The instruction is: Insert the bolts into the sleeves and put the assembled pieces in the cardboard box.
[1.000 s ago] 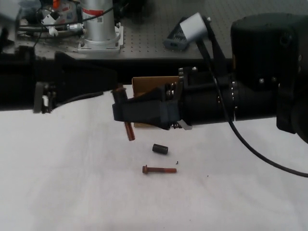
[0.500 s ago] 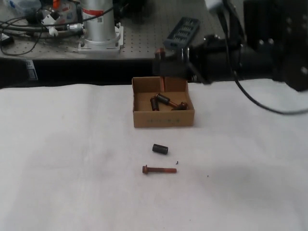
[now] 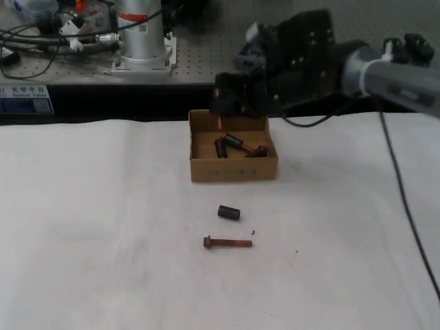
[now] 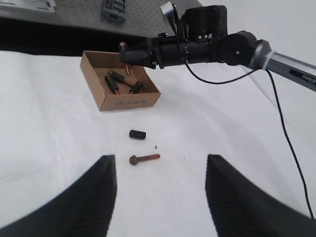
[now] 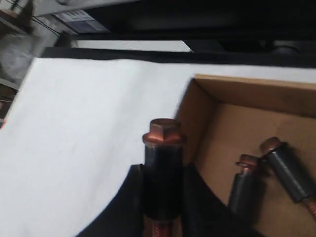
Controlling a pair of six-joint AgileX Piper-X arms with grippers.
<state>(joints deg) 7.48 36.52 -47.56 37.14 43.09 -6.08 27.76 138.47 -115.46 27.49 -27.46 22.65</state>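
The right claw [image 5: 163,207] grips an assembled piece [image 5: 162,163] above the cardboard box [image 3: 234,170] rim — left claw [image 4: 159,165] released, away from it

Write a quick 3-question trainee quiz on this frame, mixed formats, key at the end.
1. True or false: the loose bolt on the cloth already sits inside the loose sleeve.
2. The right gripper is shut on: A) a bare bolt B) an assembled piece C) nothing.
3. Fill in: the loose sleeve lies ___ the cardboard box and the loose bolt.

Key:
1. False; they lie apart.
2. B.
3. between.
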